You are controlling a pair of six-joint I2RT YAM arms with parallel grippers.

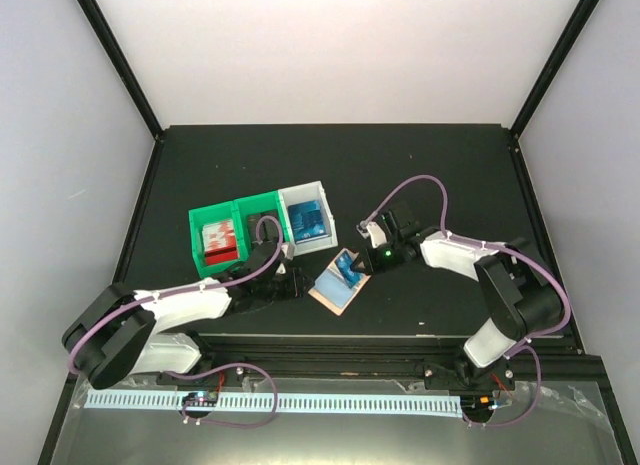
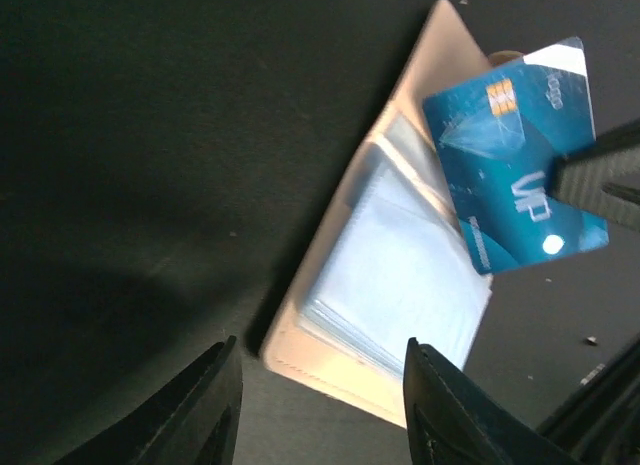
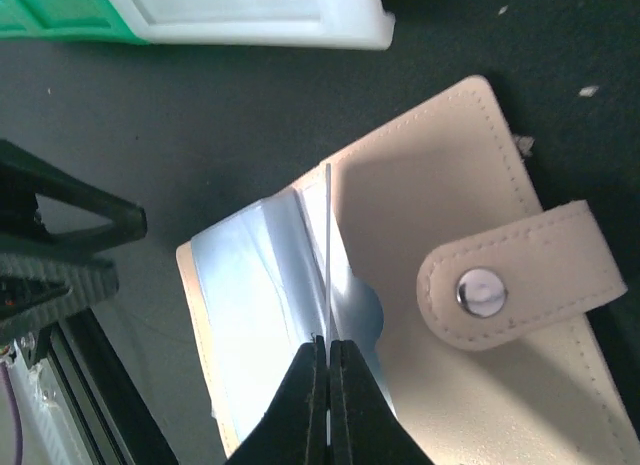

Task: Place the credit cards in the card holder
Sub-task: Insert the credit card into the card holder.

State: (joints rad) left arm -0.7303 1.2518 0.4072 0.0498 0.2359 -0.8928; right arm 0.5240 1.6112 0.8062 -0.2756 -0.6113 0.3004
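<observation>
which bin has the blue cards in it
The white bin, rightmost of the three; blue cards lie inside. The leftmost green bin holds something red.

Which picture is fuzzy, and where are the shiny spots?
Left wrist: the holder looks soft and washed out, with white glare on the card at its top corner. Right wrist: sharp stitching, the snap gleams, the sleeves sit in shade. Top external: sharp, but everything is tiny.
</observation>
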